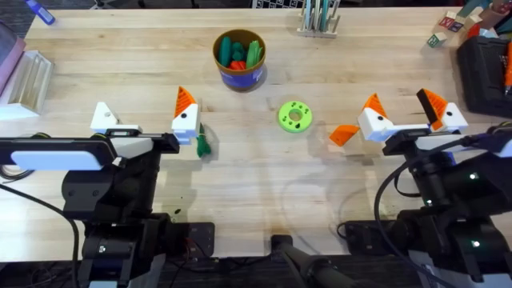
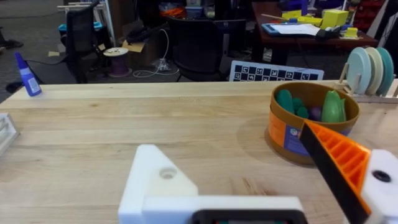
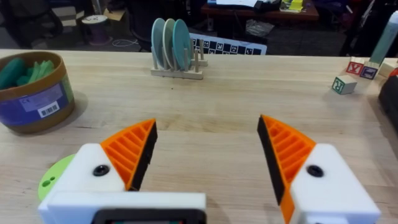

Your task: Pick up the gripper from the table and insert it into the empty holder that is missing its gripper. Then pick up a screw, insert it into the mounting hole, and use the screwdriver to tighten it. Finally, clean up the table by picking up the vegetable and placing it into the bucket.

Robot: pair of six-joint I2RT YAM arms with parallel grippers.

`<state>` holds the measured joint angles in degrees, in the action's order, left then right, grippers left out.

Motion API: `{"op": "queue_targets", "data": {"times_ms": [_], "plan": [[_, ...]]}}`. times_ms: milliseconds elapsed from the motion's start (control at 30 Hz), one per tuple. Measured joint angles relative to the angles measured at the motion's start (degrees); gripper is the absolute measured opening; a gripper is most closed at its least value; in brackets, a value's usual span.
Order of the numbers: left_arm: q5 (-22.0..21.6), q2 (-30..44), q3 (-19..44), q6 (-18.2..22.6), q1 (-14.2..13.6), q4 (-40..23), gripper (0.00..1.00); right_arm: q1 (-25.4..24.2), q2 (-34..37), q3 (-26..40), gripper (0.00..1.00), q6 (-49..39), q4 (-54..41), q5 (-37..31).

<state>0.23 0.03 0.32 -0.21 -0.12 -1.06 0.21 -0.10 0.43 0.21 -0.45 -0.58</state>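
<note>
both jaws stand spread and hold nothing, the left gripper [image 1: 144, 122] with its bare holder [image 1: 102, 118], while the gripper [image 1: 344, 134] lies on the surface beside the right gripper [image 1: 404, 116], so the first step, picking it up, comes next.

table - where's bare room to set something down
Free: the wide strip left of the bucket up to the clear tray, and the stretch between bucket and plate rack. Crowded: around the green disc, the loose orange gripper and the vegetable.
</note>
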Motion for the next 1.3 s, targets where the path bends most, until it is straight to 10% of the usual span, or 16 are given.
{"op": "queue_targets", "data": {"times_ms": [467,967,1300], "plan": [[0.00,0.02,1.54,-0.25,0.00,-3.65,0.986,0.00,0.00,0.60,0.992,0.00,-0.28,-1.37],[2.65,24.90,40.55,-0.68,0.00,-51.10,0.986,0.00,15.62,33.57,0.992,0.92,-27.98,-1.73],[12.00,42.24,41.94,-1.80,0.00,-46.08,0.986,0.00,17.20,36.48,0.992,0.92,-28.57,-1.73]]}}
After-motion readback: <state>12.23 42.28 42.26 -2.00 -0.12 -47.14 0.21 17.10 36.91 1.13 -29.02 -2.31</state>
